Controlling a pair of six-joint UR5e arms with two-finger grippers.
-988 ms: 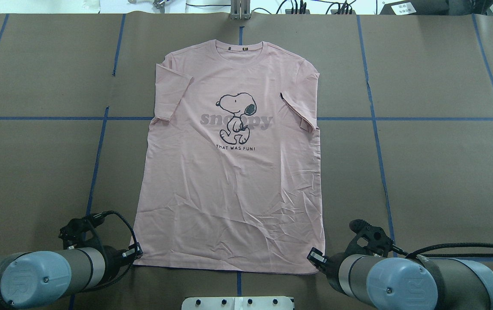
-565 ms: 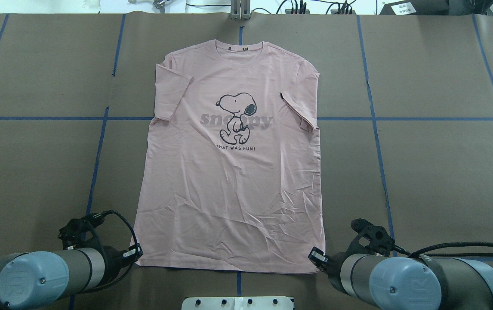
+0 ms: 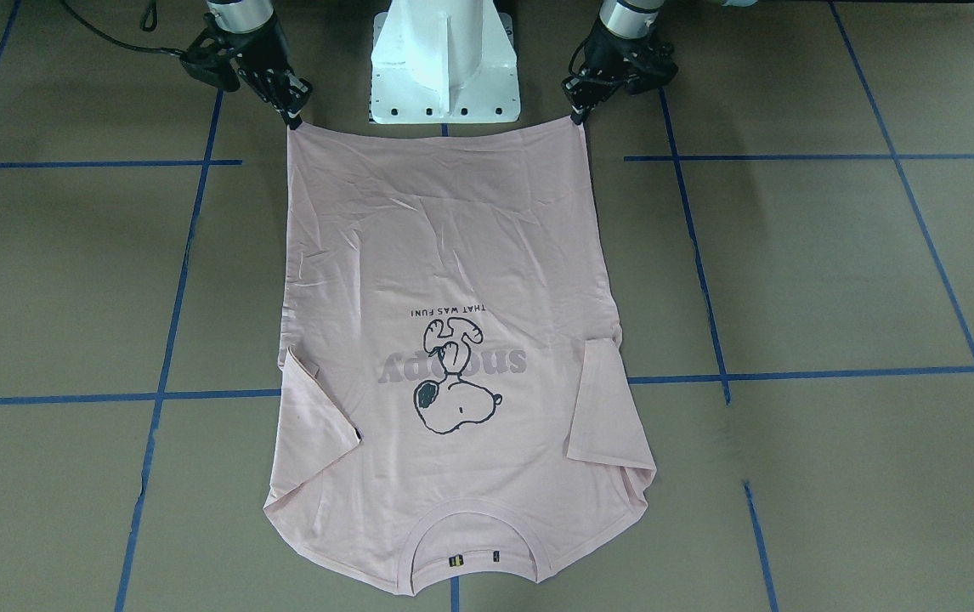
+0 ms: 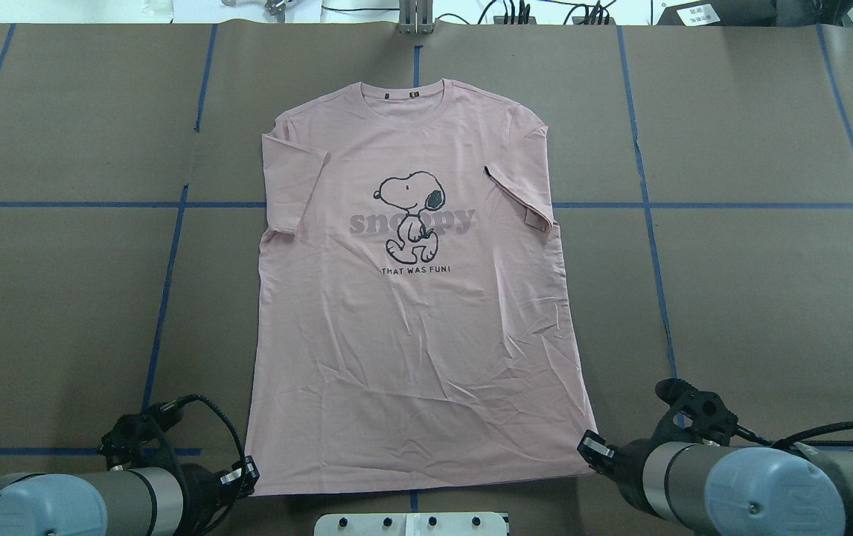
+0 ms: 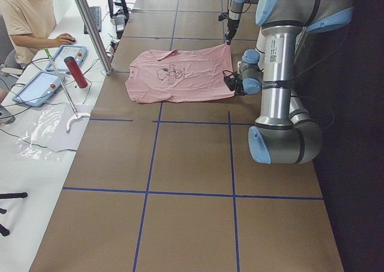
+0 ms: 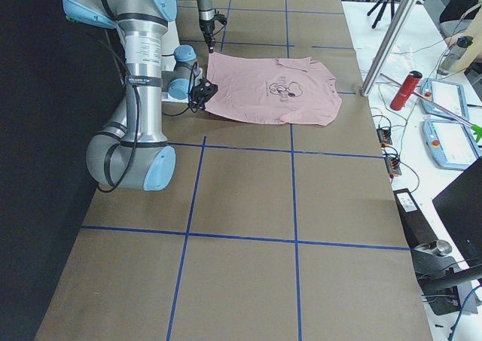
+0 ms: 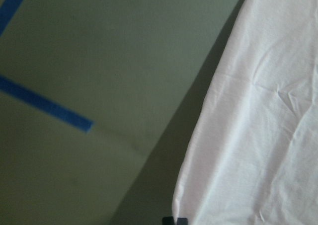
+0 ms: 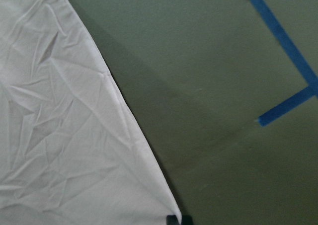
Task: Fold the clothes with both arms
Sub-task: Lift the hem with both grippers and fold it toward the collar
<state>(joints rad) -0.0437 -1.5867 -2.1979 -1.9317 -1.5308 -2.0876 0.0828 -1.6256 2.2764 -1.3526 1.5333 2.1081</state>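
Note:
The pale pink T-shirt (image 4: pixel 419 320) lies flat and print-up on the brown table, collar at the far side and hem near the robot. It also shows in the front-facing view (image 3: pixel 444 255). My left gripper (image 4: pixel 248 473) is shut on the hem's left corner, which also shows in the front-facing view (image 3: pixel 576 119). My right gripper (image 4: pixel 589 447) is shut on the hem's right corner, also seen from the front (image 3: pixel 293 119). Both wrist views show the shirt's edge (image 7: pixel 258 135) (image 8: pixel 64 135) running down to the fingertips at the bottom. Both sleeves are folded in over the body.
The white pedestal base (image 3: pixel 444 59) stands between the two arms at the near edge. Blue tape lines (image 4: pixel 166 283) cross the brown table cover. An operator (image 5: pixel 24 14), a red bottle (image 5: pixel 75 72) and tablets sit at the far side bench.
My left gripper has moved back toward the robot and my right one mostly to the right, dragging the shirt nearer. The hem is stretched wider and the lower body lies smoother.

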